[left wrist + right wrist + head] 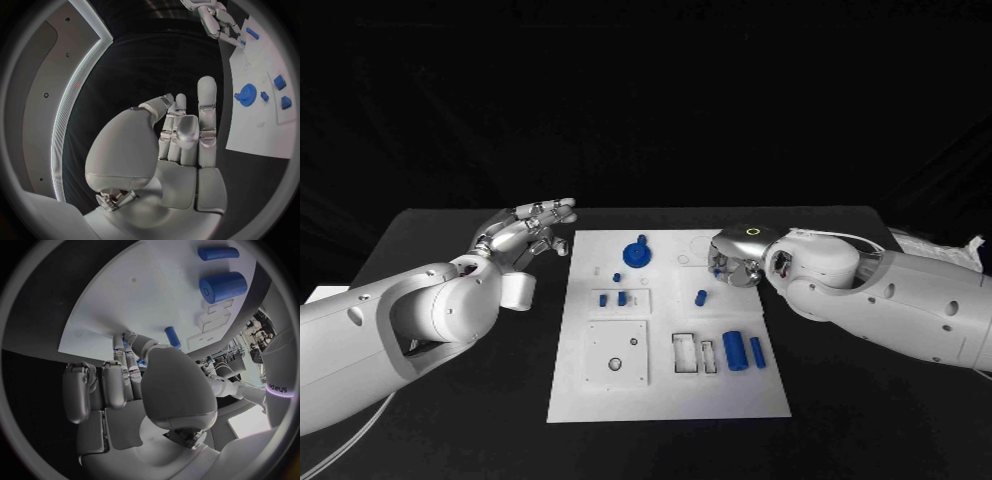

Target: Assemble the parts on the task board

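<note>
The white task board [668, 385] lies in the middle of the black table. On it are a blue gear-like disc [636, 254], several small blue pieces [613, 299], a short blue peg [700, 297] and two blue cylinders [743, 350]. My right hand [736, 258] hovers low over the board's far right part, fingers curled, pinching a small blue part [123, 342] at the fingertips. The peg [172, 336] stands just past those fingers, and the cylinders [223, 286] lie farther off. My left hand [531, 235] is off the board's far left corner, fingers stretched out and holding nothing. The disc [245, 94] shows beside it.
The board has a square inset plate [617, 350] and rectangular slots [689, 352] in its near half. A pale object [935, 245] lies at the table's far right edge. Bare black table runs along both sides of the board.
</note>
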You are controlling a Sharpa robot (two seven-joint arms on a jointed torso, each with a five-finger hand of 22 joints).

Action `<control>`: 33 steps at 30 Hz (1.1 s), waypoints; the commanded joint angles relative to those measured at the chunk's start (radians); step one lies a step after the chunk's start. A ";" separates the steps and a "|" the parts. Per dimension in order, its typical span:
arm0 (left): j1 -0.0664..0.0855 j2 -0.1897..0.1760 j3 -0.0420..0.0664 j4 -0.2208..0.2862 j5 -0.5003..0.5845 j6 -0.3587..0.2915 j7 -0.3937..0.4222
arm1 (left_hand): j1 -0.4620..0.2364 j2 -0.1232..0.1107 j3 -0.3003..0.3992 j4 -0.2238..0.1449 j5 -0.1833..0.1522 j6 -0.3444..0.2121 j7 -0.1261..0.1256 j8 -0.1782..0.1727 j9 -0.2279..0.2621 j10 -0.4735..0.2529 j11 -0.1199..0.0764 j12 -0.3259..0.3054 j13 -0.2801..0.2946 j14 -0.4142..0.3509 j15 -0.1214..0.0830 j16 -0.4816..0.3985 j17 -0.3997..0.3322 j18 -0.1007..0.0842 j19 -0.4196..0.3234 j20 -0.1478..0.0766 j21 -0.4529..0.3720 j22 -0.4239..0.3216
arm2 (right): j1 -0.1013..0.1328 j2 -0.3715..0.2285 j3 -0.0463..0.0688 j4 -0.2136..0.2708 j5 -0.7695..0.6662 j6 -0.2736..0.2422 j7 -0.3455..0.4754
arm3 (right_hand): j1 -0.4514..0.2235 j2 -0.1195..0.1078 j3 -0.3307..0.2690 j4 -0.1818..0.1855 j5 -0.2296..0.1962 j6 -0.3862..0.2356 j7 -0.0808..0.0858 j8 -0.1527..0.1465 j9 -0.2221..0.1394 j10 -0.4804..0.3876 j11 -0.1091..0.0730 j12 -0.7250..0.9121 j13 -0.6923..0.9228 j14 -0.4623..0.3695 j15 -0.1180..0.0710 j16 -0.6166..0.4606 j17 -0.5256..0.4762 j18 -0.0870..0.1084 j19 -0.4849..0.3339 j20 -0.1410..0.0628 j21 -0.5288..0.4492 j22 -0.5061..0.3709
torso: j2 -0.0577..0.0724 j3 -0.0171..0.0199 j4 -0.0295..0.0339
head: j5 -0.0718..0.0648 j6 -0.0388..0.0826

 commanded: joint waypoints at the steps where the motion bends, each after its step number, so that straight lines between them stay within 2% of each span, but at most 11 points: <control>1: 0.000 0.000 0.001 0.001 0.005 0.004 -0.003 | 0.011 -0.003 0.000 -0.007 0.003 -0.007 0.001 0.006 -0.001 -0.007 0.000 0.005 0.001 -0.009 0.001 -0.002 -0.001 0.020 -0.004 0.000 -0.003 -0.001 | -0.010 0.004 -0.006 0.002 -0.022 0.012 -0.016 | 0.004 0.011 0.007 -0.004 0.003 0.008 -0.001 0.006 0.002 0.011 -0.001 -0.001 -0.001 0.050 -0.008 0.007 0.003 0.008 0.023 -0.008 0.005 0.004 | -0.001 -0.0005 0.0000 | 0.001 0.000; 11: 0.000 -0.001 0.001 -0.003 0.003 0.002 -0.010 | 0.013 -0.003 0.002 -0.010 0.004 -0.010 0.002 0.006 -0.001 -0.012 0.001 0.011 0.003 -0.008 0.001 -0.001 0.000 0.020 -0.004 0.000 -0.003 0.000 | -0.011 -0.013 -0.004 0.035 -0.022 -0.061 -0.023 | 0.002 0.008 0.007 -0.005 0.003 0.011 -0.001 0.007 0.002 0.014 -0.002 -0.001 -0.002 0.050 -0.009 0.009 0.006 0.007 0.025 -0.009 0.008 0.008 | 0.000 0.0000 -0.0013 | 0.005 0.001; 15: 0.000 -0.002 0.000 -0.005 0.003 0.001 -0.012 | 0.014 -0.002 0.003 -0.012 0.004 -0.012 0.003 0.006 -0.001 -0.015 0.002 0.014 0.004 -0.008 0.001 -0.001 -0.001 0.020 -0.004 0.000 -0.003 0.000 | -0.008 -0.027 0.001 0.051 -0.020 -0.085 -0.027 | 0.001 0.008 0.007 -0.005 0.003 0.011 -0.001 0.007 0.002 0.015 -0.002 -0.002 -0.002 0.050 -0.009 0.009 0.006 0.007 0.025 -0.009 0.008 0.008 | -0.001 -0.0005 -0.0006 | 0.004 0.001; 17: 0.000 -0.002 0.000 -0.006 0.003 0.000 -0.012 | 0.014 -0.002 0.004 -0.013 0.004 -0.013 0.003 0.006 -0.002 -0.016 0.002 0.015 0.004 -0.009 0.002 -0.002 -0.002 0.020 -0.005 0.000 -0.004 -0.001 | -0.007 -0.035 0.004 0.061 -0.018 -0.093 -0.029 | 0.001 0.008 0.007 -0.005 0.003 0.011 -0.001 0.007 0.002 0.015 -0.002 -0.002 -0.002 0.050 -0.009 0.009 0.006 0.007 0.025 -0.009 0.008 0.009 | 0.000 -0.0013 -0.0005 | 0.008 0.001; 22: 0.000 -0.002 0.000 -0.009 0.003 0.000 -0.013 | 0.015 -0.002 0.005 -0.014 0.004 -0.014 0.004 0.006 -0.002 -0.019 0.003 0.017 0.005 -0.009 0.002 -0.002 -0.004 0.020 -0.005 0.001 -0.004 -0.001 | -0.002 -0.057 0.011 0.091 -0.007 -0.100 -0.033 | 0.001 0.007 0.007 -0.006 0.003 0.011 -0.001 0.007 0.002 0.015 -0.002 -0.002 -0.002 0.050 -0.009 0.009 0.006 0.006 0.025 -0.009 0.008 0.009 | -0.001 -0.0010 -0.0009 | 0.009 0.000; 28: 0.000 -0.002 0.000 -0.010 0.003 0.001 -0.015 | 0.014 -0.002 0.005 -0.015 0.004 -0.016 0.005 0.006 -0.002 -0.023 0.004 0.020 0.006 -0.010 0.003 -0.002 -0.004 0.020 -0.005 0.001 -0.005 -0.001 | 0.008 -0.084 0.018 0.150 0.015 -0.108 -0.035 | 0.001 0.007 0.007 -0.006 0.003 0.011 -0.002 0.007 0.003 0.015 -0.002 -0.002 -0.002 0.050 -0.009 0.010 0.006 0.007 0.025 -0.009 0.008 0.009 | 0.000 -0.0010 -0.0020 | 0.016 0.001; 33: 0.000 0.001 0.000 -0.010 0.003 0.005 -0.016 | 0.014 -0.002 0.005 -0.015 0.004 -0.017 0.005 0.006 -0.002 -0.024 0.004 0.021 0.006 -0.010 0.003 -0.002 -0.004 0.020 -0.006 0.001 -0.005 -0.002 | 0.011 -0.089 0.020 0.212 0.031 -0.118 -0.032 | 0.000 0.005 0.007 -0.007 0.003 0.012 -0.002 0.007 0.003 0.016 -0.002 -0.003 -0.002 0.050 -0.009 0.010 0.006 0.006 0.026 -0.009 0.009 0.009 | 0.000 -0.0007 -0.0001 | 0.024 0.002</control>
